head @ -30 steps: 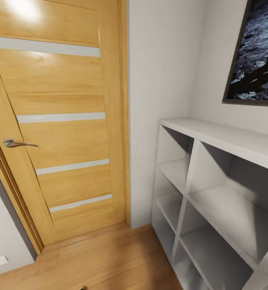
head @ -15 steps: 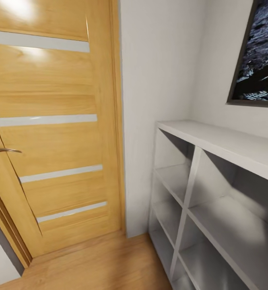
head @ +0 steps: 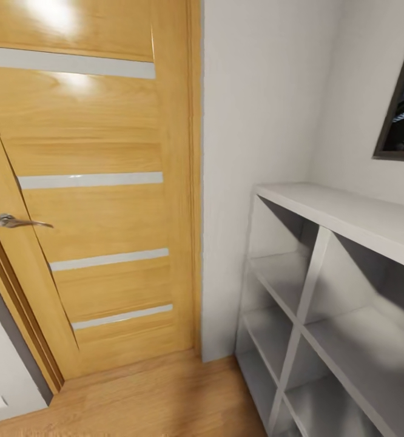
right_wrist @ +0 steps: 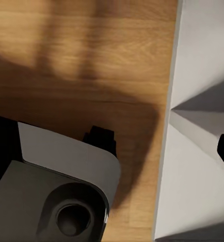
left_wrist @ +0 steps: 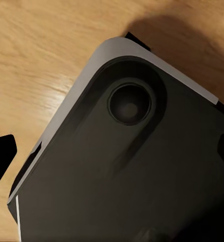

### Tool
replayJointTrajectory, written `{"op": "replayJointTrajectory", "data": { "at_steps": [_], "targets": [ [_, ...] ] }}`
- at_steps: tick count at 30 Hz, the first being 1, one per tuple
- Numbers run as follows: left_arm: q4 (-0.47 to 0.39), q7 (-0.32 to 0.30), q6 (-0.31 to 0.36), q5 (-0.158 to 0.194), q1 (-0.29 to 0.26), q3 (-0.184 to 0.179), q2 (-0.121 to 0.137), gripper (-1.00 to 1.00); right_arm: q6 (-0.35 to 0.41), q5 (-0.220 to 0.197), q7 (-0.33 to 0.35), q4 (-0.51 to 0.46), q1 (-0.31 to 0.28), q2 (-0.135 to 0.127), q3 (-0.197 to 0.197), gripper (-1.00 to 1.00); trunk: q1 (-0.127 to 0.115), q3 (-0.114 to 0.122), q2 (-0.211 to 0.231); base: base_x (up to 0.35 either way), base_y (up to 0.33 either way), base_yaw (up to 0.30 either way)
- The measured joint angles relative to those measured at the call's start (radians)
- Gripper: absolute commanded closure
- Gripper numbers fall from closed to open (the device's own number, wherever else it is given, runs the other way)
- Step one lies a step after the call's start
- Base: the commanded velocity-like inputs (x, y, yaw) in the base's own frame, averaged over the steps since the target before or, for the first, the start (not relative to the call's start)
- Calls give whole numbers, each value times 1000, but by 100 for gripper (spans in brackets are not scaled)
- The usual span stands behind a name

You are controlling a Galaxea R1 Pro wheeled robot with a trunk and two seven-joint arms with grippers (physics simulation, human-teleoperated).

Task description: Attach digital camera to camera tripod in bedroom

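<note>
Head view: closed wooden door (head: 87, 182) with metal handle (head: 20, 222); right of the door, a white shelf unit (head: 335, 291). Wrist views add the robot base (left_wrist: 132, 166) over wood floor (right_wrist: 81, 60). Grippers' state cannot be told. Camera and tripod unseen.

base shell (left_wrist: 122, 191): dark grey top panel, rounded corner, pale grey rim
recess (left_wrist: 128, 104): round dark socket sunk into a raised oval
base corner (right_wrist: 66, 161): white-grey side, charcoal top
black block (right_wrist: 101, 137): juts from the base edge
</note>
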Motion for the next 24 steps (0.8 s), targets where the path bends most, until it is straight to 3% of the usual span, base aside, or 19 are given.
{"op": "replayJointTrajectory", "data": {
  "at_steps": [15, 24],
  "targets": [
    [0, 0, 0, 0, 0, 0, 0, -100, 0, 0, 0, 0, 0, 0, 0, -100, 0, 0, 0, 7, 0, 268],
    [0, 0, 0, 1, 0, 0, 0, -100, -1, 0, 0, 0, 0, 0, 0, -100, 0, 0, 0, 172, -41, 266]
  ]
}}
